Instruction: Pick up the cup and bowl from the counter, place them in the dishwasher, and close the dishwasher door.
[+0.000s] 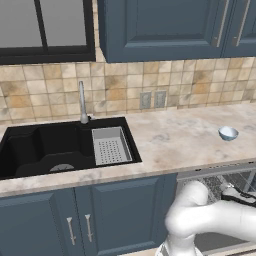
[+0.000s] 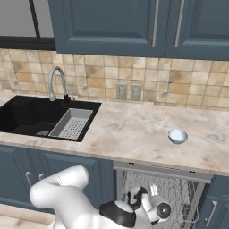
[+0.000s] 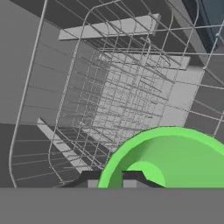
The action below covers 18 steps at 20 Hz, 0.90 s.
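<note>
Low inside the dishwasher [image 3: 131, 96], the pincer [image 3: 116, 178] is seen closed on the rim of the cup [image 3: 175, 157], one finger inside, one outside. Wire racks [image 3: 118, 100] are spread ahead of the pincer. Well above it, the bowl [image 2: 177, 136] is left on the counter [image 2: 129, 129].

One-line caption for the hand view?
Green cup at the gripper fingertips, facing the dishwasher's wire racks.
</note>
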Tool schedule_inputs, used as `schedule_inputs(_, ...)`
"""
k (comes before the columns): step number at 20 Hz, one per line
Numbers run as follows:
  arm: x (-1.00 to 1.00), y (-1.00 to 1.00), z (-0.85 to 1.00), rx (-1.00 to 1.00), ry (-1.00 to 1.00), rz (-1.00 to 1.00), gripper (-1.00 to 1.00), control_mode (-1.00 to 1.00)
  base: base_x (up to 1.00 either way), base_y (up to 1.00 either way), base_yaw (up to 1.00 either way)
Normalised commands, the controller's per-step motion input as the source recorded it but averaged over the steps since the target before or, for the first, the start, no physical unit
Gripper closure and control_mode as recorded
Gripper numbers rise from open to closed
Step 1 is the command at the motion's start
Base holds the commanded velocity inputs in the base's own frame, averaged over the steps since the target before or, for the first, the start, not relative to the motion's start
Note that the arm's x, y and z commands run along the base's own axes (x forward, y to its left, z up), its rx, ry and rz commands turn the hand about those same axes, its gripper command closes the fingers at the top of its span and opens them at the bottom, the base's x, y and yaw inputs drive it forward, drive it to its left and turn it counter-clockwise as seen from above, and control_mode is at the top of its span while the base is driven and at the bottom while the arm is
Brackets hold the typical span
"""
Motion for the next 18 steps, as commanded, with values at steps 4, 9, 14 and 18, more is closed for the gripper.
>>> schedule_inputs(4,0.17,-0.13,-0.34,0.00,0.02,0.00,1.00,-1.00,0.00,0.00,0.00)
schedule_inputs(9,0.07,-0.12,-0.30,0.00,0.00,0.00,-1.00,-1.00,0.00,0.00,0.00)
schedule_inputs(14,-0.12,-0.34,-0.43,0.00,0.00,0.00,-1.00,-1.00,0.00,0.00,0.00)
schedule_inputs(18,-0.60,-0.44,-0.64,0.00,0.00,0.00,-1.00,-1.00,0.00,0.00,0.00)
